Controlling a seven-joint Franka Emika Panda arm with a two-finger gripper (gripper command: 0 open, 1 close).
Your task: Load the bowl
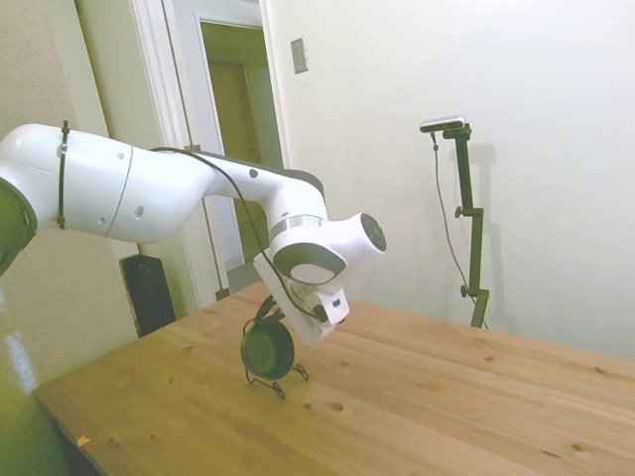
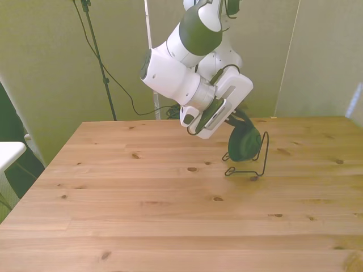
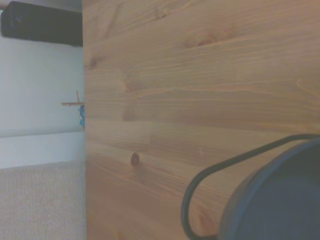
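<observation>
Wooden surface (image 2: 142,204): bowl (image 2: 245,141) on edge in wire stand (image 2: 256,167), directly beneath end effector (image 2: 235,120); grip state unclear.

Wrist view, soft focus: wooden table (image 3: 190,75) fills most of the frame, planks with grain lines and a small dark knot (image 3: 134,159). Part of the dark green bowl (image 3: 280,200) shows in one corner, cut off by the frame edge, with the thin black wire stand (image 3: 200,182) curving around its rim and resting on the wood. Past the table edge: pale floor or wall, beige carpet-like strip (image 3: 42,202), a black box (image 3: 42,24) in a corner, and a tiny blue and orange item (image 3: 80,112) too small to identify.
</observation>
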